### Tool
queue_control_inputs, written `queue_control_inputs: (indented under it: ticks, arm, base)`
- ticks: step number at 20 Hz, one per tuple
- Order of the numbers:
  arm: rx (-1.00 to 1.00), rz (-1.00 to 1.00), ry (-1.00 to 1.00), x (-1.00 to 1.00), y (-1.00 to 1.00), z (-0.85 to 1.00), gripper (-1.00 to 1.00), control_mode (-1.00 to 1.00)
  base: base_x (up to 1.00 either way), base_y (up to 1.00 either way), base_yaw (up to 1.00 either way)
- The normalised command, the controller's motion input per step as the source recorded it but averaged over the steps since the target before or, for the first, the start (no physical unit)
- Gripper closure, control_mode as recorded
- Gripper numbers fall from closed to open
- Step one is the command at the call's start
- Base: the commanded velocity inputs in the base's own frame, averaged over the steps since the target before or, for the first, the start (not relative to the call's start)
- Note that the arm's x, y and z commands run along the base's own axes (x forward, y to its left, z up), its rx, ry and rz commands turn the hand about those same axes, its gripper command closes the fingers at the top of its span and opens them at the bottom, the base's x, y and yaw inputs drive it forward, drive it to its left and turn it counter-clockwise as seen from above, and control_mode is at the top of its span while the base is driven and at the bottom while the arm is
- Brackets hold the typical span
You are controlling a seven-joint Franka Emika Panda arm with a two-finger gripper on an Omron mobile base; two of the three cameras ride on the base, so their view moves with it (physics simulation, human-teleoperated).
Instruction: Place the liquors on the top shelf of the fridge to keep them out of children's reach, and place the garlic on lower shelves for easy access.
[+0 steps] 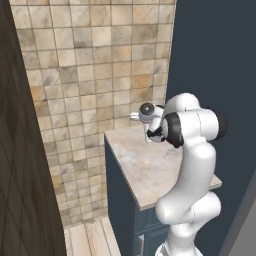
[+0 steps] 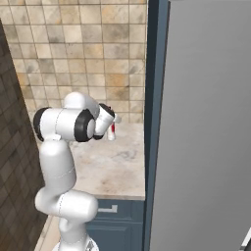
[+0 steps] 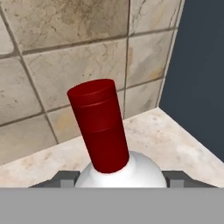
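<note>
A white liquor bottle (image 3: pixel 124 173) with a red cap (image 3: pixel 98 127) stands on the marble counter (image 3: pixel 183 144), close to the tiled back wall. My gripper (image 3: pixel 120 178) is shut on its white body, one fingertip (image 3: pixel 65 178) pressed against each side. In the right base view the bottle (image 2: pixel 113 131) shows red and white just under the hand, at the counter's back. The fridge (image 2: pixel 211 137) is a tall grey face at the right; its shelves are hidden behind that face. The garlic is out of view.
The marble counter (image 1: pixel 150 170) tops a dark blue cabinet (image 1: pixel 120 200), with a dark blue panel (image 1: pixel 215 60) rising beside it. A tiled wall (image 1: pixel 90 75) stands behind and a dark tiled wall (image 1: pixel 20 175) at the left. My arm's elbow (image 2: pixel 63 125) hangs over the counter.
</note>
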Motion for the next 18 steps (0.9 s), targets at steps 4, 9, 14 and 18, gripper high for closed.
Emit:
queue_control_inputs:
  ticks: [4, 9, 14, 18]
  arm:
    - [0.0, 0.0, 0.0, -0.48, 0.0, 0.66, 1.0, -1.0]
    - [0.08, 0.0, 0.0, -0.69, 0.0, 0.85, 1.0, -1.0]
    - [0.27, 0.07, 0.0, -0.93, 0.0, 1.0, 1.0, -1.0]
    - [0.24, 0.16, 0.0, -0.84, 0.0, 1.0, 1.0, -1.0]
  base:
    - [0.0, 0.0, 0.0]
    - [0.0, 0.0, 0.0]
    - [0.0, 0.0, 0.0]
    - [0.0, 0.0, 0.0]
